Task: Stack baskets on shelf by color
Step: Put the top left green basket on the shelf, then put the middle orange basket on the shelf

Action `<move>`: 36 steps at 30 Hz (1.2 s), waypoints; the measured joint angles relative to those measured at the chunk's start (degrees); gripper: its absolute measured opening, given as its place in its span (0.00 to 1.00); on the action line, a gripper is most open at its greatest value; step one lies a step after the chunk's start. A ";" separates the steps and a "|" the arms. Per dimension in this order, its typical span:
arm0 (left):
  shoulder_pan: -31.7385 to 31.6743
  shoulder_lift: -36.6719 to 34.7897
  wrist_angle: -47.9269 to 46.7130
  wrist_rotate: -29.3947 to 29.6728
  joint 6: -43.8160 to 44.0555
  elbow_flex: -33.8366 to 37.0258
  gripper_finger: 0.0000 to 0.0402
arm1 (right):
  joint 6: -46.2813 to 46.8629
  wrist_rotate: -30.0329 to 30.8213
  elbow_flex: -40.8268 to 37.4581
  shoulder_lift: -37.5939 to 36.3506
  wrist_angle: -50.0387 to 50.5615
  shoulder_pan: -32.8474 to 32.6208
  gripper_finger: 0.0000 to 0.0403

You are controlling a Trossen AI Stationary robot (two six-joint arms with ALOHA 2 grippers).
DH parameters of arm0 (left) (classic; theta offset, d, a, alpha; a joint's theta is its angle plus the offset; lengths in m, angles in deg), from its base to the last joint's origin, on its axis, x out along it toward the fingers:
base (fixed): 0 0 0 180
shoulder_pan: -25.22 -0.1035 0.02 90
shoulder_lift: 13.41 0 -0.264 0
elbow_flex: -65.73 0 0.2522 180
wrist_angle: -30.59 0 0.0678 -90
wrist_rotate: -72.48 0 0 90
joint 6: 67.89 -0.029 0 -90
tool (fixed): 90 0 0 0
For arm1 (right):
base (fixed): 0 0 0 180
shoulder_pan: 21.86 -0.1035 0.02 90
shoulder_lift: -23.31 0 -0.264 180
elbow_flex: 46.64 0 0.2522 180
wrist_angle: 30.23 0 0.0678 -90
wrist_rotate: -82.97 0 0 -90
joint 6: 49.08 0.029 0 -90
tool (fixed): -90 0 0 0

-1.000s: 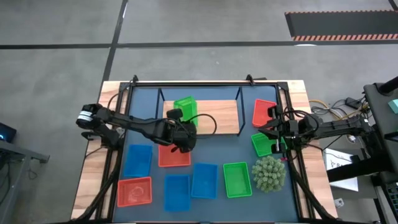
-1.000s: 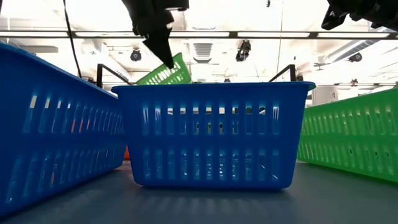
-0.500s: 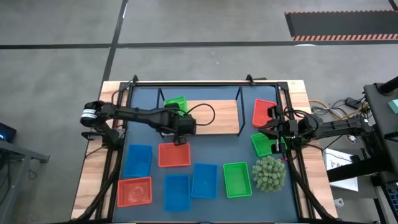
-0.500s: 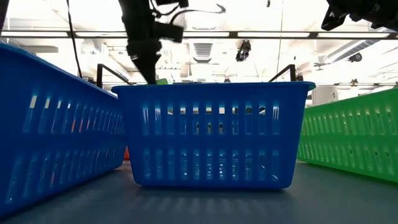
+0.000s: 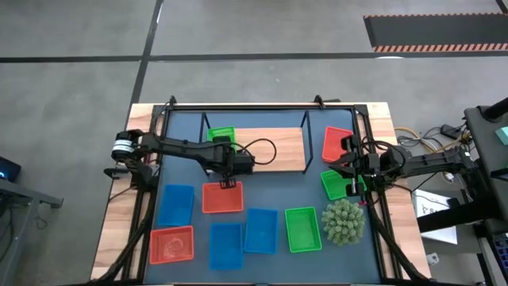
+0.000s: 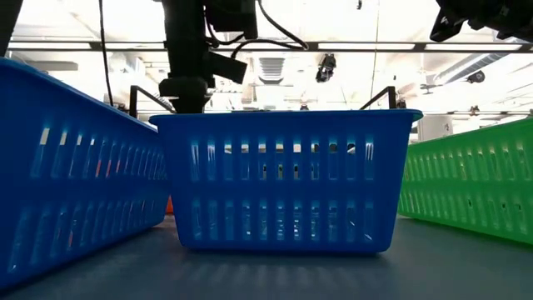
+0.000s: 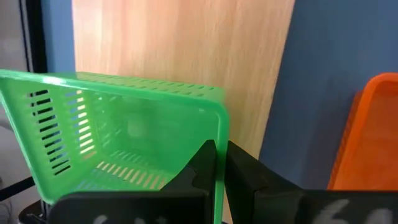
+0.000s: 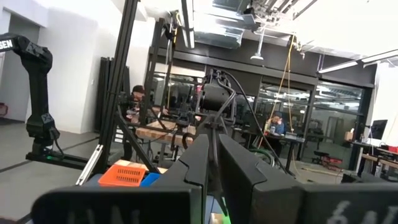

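A green basket (image 5: 221,135) sits at the left end of the light-wood shelf (image 5: 274,148), and my left gripper (image 5: 225,150) is shut on it. The left wrist view shows this basket (image 7: 124,143) over the board (image 7: 186,50). My right gripper (image 5: 350,168) hovers shut at the table's right, above another green basket (image 5: 333,185) and near an orange-red one (image 5: 337,143). On the dark-blue mat lie blue baskets (image 5: 175,204), (image 5: 225,245), (image 5: 261,230), orange-red baskets (image 5: 222,197), (image 5: 172,244) and two green ones (image 5: 302,228). In the low view a blue basket (image 6: 283,179) hides the shelf. My left gripper holds the green basket by its near wall, at the rim (image 7: 219,140). One finger (image 7: 202,163) is inside the basket and the other (image 7: 242,169) outside. The fingers come from above, slanting toward the far side. The basket lies on the shelf's left end.
A round spiky green plant ball (image 5: 343,221) stands on the mat's near right part. The shelf's black wire frame (image 5: 306,147) rises at its right end. The board to the right of the held basket is bare. People sit in the room behind, in the right wrist view.
My left gripper has carried the green basket toward the shelf's left end and down. The basket was tilted up above the board a second ago; it now lies low on the shelf and has dropped out of the low view behind the blue basket. The right arm kept still.
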 joint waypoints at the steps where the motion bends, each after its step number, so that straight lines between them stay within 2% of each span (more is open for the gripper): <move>1: 0.00 0.00 0.00 -0.14 -0.13 0.00 0.01 | 0.00 -0.01 0.00 0.00 0.00 0.00 0.07; 13: 0.00 0.00 0.68 -2.18 -1.38 -0.11 0.12 | 0.00 0.00 0.00 -0.02 0.23 0.00 0.07; 20: 0.00 -1.38 0.61 -2.42 -1.77 -2.94 0.13 | 0.00 -0.02 0.00 -0.02 0.28 0.00 0.07; 24: 0.00 -2.57 0.47 -2.57 -5.00 -3.79 0.13 | 0.00 -0.02 0.00 0.00 0.36 0.00 0.07; 36: -4.18 -3.28 2.67 -2.34 -8.92 -1.09 0.13 | 0.02 -0.02 0.00 0.00 0.66 0.00 0.07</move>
